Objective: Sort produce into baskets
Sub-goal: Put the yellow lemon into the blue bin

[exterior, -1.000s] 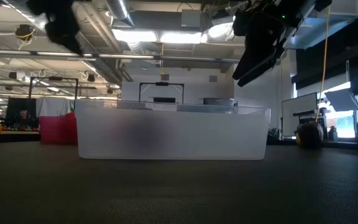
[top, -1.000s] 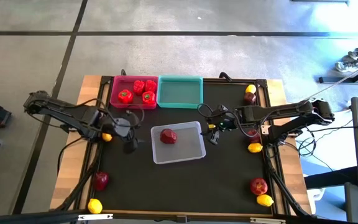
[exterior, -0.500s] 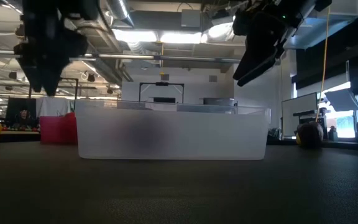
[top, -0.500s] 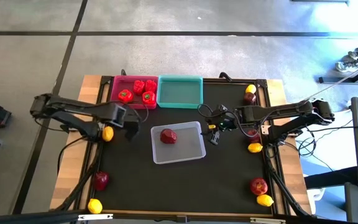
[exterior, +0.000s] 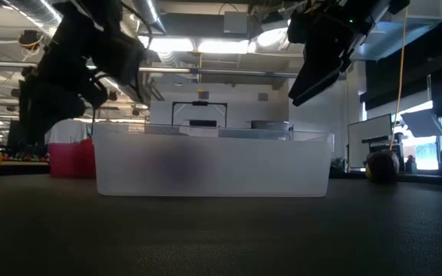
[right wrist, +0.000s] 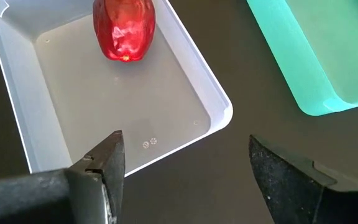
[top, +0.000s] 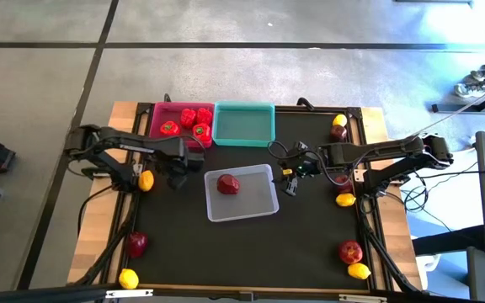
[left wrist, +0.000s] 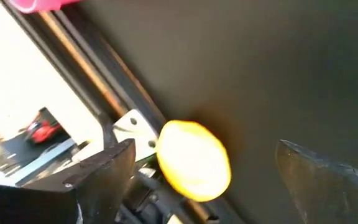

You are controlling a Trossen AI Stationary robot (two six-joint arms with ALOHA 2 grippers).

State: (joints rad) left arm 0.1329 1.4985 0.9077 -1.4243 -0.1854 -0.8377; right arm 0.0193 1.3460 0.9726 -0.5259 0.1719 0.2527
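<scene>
Tabletop (top: 310, 236), dark and wood-edged, carries three baskets: the grey-white basket (top: 263, 206) at centre holds one apple (top: 228, 183), the pink basket (top: 160, 135) at the far edge holds red peppers (top: 190, 122), and the teal basket (top: 242, 124) beside it holds nothing, presumably kept for lemons. Loose apples and lemons lie along both side edges. The left gripper (top: 178, 172) hangs just beside a lemon (top: 146, 180), jaws wide and empty, likely lining up a grab; that lemon's long axis runs roughly along the tabletop's left edge. The right gripper (top: 291, 178) waits beside the grey-white basket, jaws apart and holding nothing.
</scene>
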